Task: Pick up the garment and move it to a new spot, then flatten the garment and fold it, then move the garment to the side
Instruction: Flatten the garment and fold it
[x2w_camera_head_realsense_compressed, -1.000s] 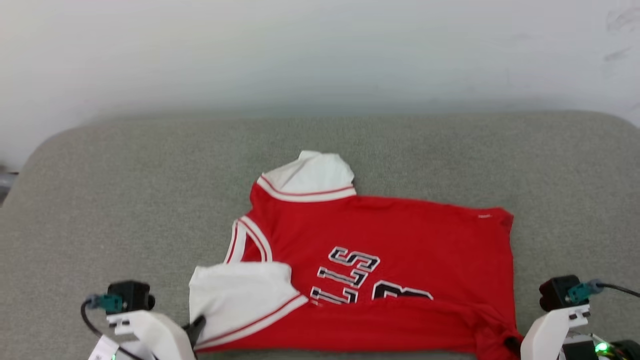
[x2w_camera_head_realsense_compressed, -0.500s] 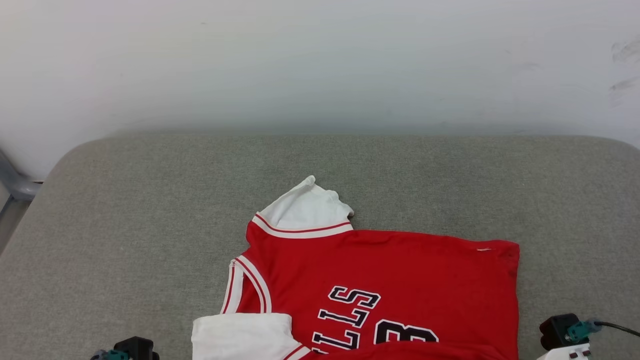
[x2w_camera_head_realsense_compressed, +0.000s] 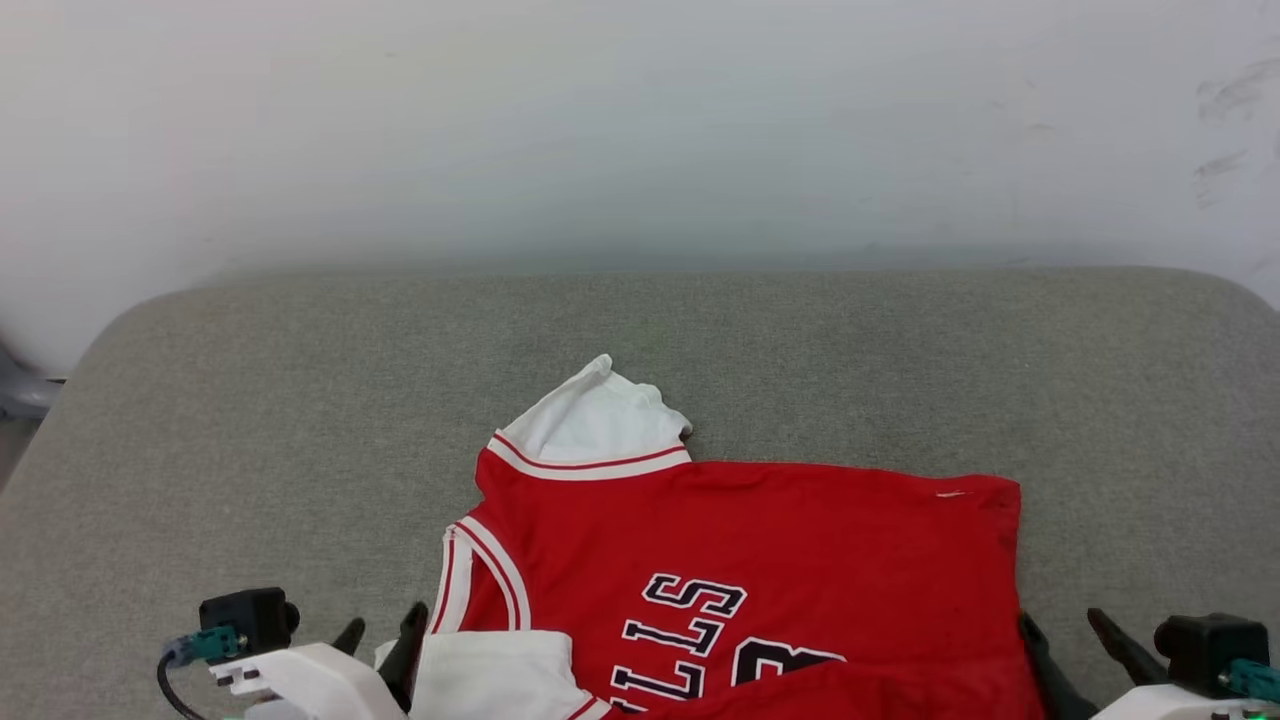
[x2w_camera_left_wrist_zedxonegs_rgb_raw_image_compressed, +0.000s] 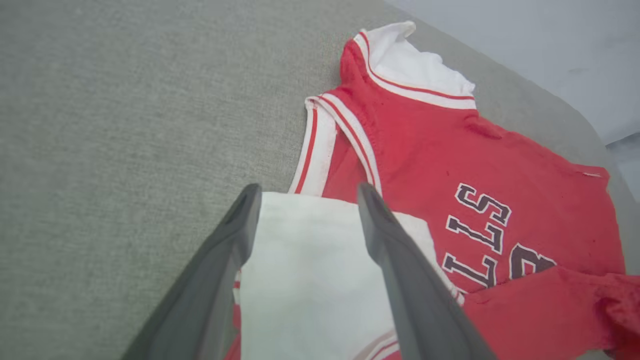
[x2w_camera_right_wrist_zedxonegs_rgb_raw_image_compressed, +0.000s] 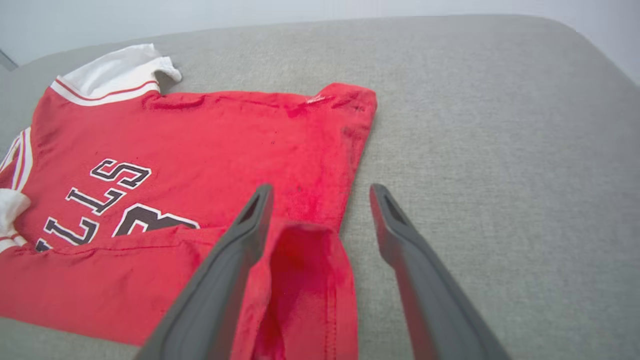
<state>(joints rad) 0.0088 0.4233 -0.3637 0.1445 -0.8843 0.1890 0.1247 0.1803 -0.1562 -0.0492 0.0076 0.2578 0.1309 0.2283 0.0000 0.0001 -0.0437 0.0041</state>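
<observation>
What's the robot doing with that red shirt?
The robot is folding a red shirt on a grey cushion. The shirt lies mostly flat, with its near edge folded over. Both claws are open and holding nothing. The left claw is over the white sleeve, and the right claw is over the shirt's bottom corner.

Long, dark grey, tapered fingers (x2w_camera_left_wrist_zedxonegs_rgb_raw_image_compressed: 225, 260) are borne by the left gripper (x2w_camera_head_realsense_compressed: 383, 622) and right gripper (x2w_camera_head_realsense_compressed: 1060, 620); white wrist shells (x2w_camera_head_realsense_compressed: 310, 680) are topped by black blocks (x2w_camera_head_realsense_compressed: 245, 615) with teal connectors (x2w_camera_head_realsense_compressed: 215, 642).
</observation>
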